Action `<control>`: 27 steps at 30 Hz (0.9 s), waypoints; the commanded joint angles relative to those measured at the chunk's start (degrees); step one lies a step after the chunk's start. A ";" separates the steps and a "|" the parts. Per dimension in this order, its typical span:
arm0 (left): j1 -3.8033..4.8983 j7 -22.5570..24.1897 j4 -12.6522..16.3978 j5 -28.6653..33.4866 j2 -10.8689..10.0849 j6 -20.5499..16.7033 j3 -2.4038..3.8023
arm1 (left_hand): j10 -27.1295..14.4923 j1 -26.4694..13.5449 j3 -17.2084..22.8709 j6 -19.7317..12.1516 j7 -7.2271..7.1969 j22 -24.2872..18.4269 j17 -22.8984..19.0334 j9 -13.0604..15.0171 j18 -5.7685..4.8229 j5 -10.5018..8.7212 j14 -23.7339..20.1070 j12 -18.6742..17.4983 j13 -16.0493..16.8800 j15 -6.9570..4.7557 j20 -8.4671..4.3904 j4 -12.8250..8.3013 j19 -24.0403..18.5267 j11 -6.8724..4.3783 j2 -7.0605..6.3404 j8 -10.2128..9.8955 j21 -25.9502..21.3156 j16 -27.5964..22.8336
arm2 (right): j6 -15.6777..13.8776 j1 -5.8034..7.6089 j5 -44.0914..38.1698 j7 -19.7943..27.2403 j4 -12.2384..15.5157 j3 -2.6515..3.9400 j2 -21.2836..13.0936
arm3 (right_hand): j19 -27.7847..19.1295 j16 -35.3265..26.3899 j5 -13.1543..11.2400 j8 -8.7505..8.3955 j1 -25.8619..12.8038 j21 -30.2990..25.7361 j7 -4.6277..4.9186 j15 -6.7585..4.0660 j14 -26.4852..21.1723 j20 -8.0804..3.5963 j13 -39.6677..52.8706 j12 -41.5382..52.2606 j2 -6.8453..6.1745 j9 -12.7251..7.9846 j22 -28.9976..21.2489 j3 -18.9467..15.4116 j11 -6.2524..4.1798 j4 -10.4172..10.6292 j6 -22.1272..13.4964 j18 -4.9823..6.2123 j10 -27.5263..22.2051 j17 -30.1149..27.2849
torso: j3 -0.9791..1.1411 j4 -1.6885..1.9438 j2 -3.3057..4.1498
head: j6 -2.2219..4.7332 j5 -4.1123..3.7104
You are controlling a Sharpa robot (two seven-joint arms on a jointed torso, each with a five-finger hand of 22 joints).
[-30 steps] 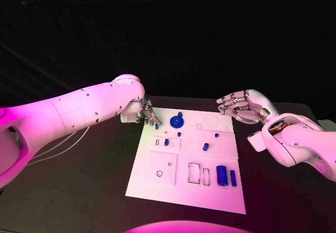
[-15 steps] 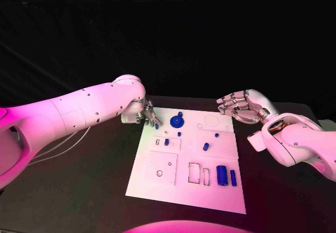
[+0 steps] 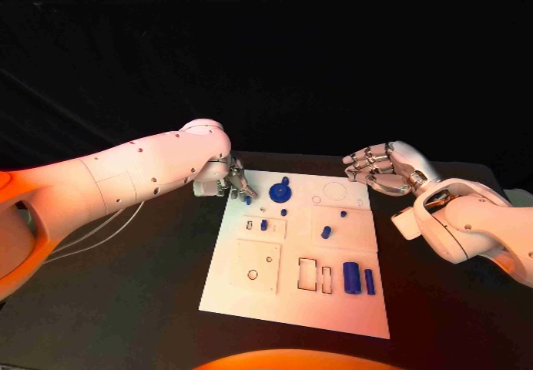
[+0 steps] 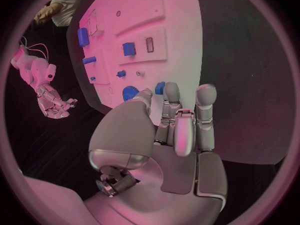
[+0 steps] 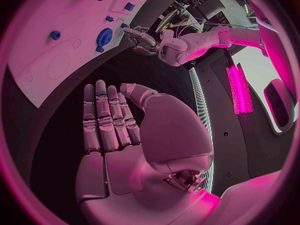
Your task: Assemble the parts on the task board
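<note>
Blue parts (image 3: 351,277) sit in the task board (image 3: 294,308) recesses.

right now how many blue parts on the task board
8: a small one at the left robot hand's fingertips, the round knobbed one beside it, three small ones mid-board, one in a rectangular recess, two long ones nearest the robot. The hand may hide more.

A matte black table (image 3: 133,301) carries a flat white rectangular task board (image 3: 291,308), lying near its middle, long side running away.
</note>
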 commanded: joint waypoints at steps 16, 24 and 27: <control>-0.08 -0.17 0.71 1.89 -0.44 -0.50 0.02 | 0.42 12.00 29.44 -1.74 0.24 1.19 5.72 1.53 -0.60 0.34 3.34 -1.45 -3.11 -0.49 -0.37 -5.05 -0.19 -0.43 -5.51 5.15 1.50 0.49 | 1.11 -0.03 -0.12 -0.24 -0.10 0.00 0.15 | 0.04 -0.34 0.43 0.32 -0.68 -0.43 1.01 0.44 -0.16 0.53 -0.13 -0.23 0.02 -0.07 -0.14 0.15 0.08 -0.06 -0.35 0.08 -0.17 -0.12 | -0.02 0.02 -0.03 | -0.30 -0.10; -0.09 -0.11 2.87 3.69 -2.47 -2.89 0.03 | 0.98 10.32 32.89 -1.79 0.01 2.04 6.18 2.09 -0.77 0.23 3.51 -1.10 -3.35 -0.67 -0.36 -6.06 0.20 -0.63 -6.80 6.37 2.08 0.77 | 1.16 -0.04 -0.12 -0.31 -0.13 0.00 0.13 | 0.05 -0.42 0.51 0.37 -0.70 -0.52 1.03 0.46 -0.16 0.55 -0.22 -0.22 0.03 -0.07 -0.24 0.17 0.10 -0.07 -0.39 0.08 -0.19 -0.19 | -0.03 0.00 -0.05 | -0.30 0.05; -0.08 -0.14 5.12 4.90 -4.20 -4.29 0.06 | 1.26 9.75 34.29 -1.67 -0.10 2.37 6.35 2.22 -0.82 0.25 3.59 -1.00 -3.46 -0.78 -0.43 -6.53 0.40 -0.73 -7.32 6.76 2.31 0.87 | 1.18 -0.04 -0.12 -0.35 -0.12 0.00 0.07 | 0.05 -0.42 0.51 0.37 -0.70 -0.52 1.03 0.46 -0.16 0.55 -0.22 -0.22 0.03 -0.07 -0.24 0.17 0.10 -0.07 -0.39 0.08 -0.19 -0.19 | 0.01 0.09 -0.12 | -0.39 0.15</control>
